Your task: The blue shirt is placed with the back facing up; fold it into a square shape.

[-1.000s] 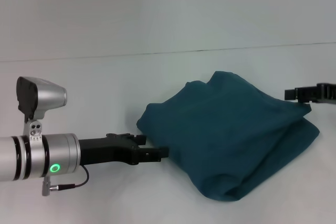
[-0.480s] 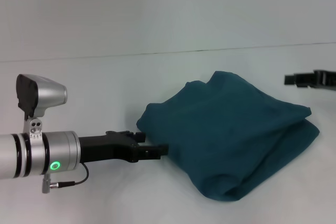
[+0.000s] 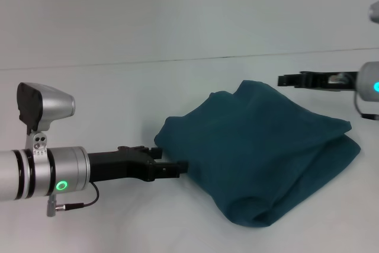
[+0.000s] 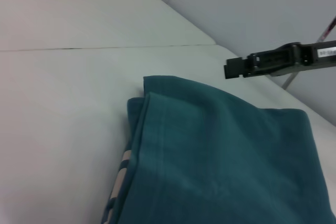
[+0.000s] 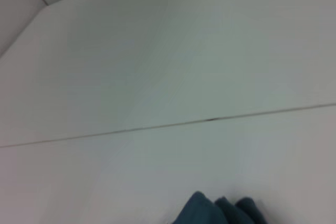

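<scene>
Left end effector [image 3: 177, 169] beside folded blue shirt [image 3: 260, 146] on white table [image 3: 118, 87].

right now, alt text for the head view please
A blue shirt, folded into a rough bundle, lies on a white table. The left gripper is at its left edge; the right gripper hangs near its back right edge.

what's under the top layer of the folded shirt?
More folded layers of the blue shirt, and in the left wrist view an off-white strip, seemingly print, peeks out at the edge. The rest underneath is covered, down to the white table.
</scene>
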`<action>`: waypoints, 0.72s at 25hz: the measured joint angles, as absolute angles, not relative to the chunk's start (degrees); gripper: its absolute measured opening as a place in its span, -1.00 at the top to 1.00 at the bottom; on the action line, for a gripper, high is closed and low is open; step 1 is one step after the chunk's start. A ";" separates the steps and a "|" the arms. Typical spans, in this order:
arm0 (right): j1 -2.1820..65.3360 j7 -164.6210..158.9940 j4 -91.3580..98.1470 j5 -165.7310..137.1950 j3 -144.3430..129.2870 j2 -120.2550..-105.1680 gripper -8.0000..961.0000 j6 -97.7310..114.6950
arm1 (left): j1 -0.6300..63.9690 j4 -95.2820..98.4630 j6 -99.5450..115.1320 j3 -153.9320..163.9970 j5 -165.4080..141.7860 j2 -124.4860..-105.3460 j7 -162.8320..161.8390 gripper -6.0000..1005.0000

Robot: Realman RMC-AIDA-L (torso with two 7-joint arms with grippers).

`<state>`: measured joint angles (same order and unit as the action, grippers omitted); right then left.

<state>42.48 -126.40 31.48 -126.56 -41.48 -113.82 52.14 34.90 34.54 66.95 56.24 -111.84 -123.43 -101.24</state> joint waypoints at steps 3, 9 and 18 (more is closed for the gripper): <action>43.75 -125.97 30.51 -126.44 -42.49 -115.41 -0.11 48.00 | 34.85 34.54 66.68 56.25 -111.96 -123.42 -101.24 -0.74; 46.41 -124.60 27.02 -126.29 -43.33 -117.21 -0.07 42.06 | 34.63 34.54 66.04 56.24 -112.05 -123.40 -101.24 -0.74; 47.04 -124.20 25.04 -126.20 -43.51 -117.73 -0.01 39.51 | 34.39 34.54 66.00 55.89 -112.13 -123.30 -101.24 -0.74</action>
